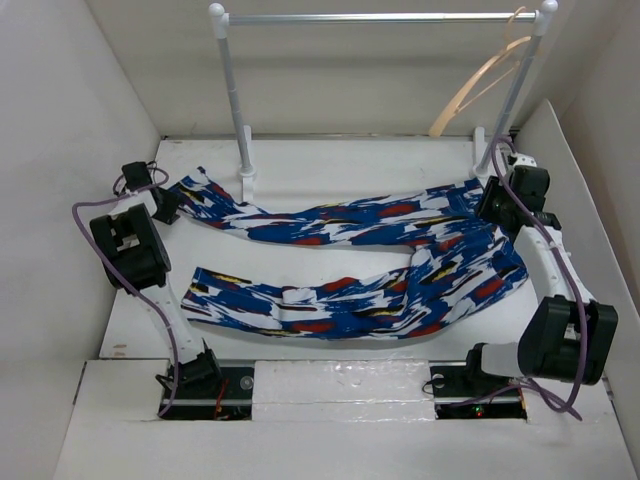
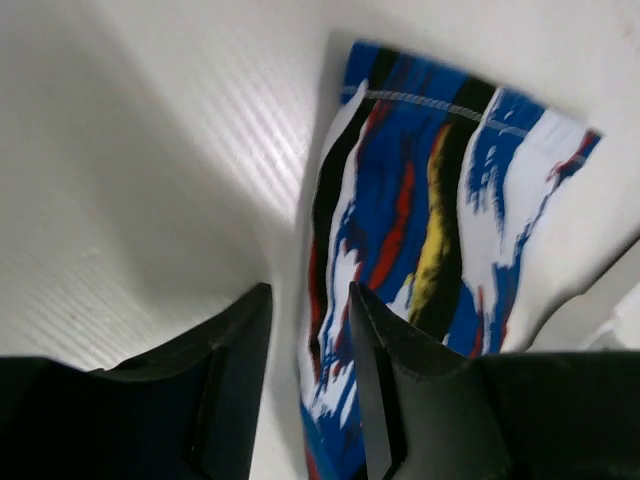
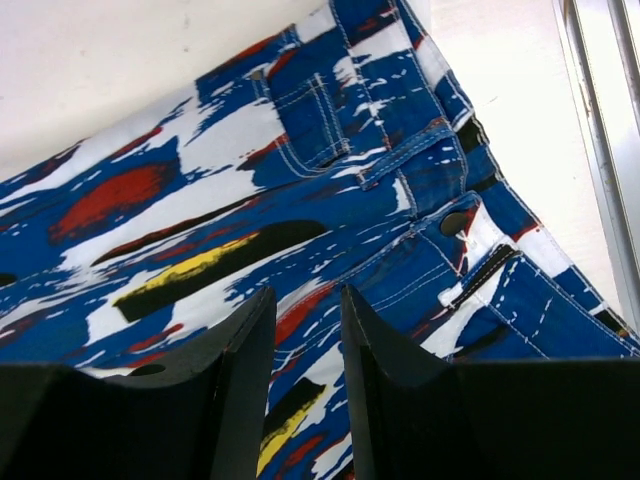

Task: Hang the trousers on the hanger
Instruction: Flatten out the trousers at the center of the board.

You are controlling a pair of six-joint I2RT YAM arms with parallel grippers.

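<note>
Count: one trousers, one hanger, one rail.
Trousers: sprawled across my white table, left edge to right.
Hanger: on the rail, far right corner.
Left gripper, right gripper: gaps narrow; hold, I cannot tell.
Walls: white.

Robot lab cell, board walls boxed a white table, left arm and right arm sat bolted at its near edge.
</note>
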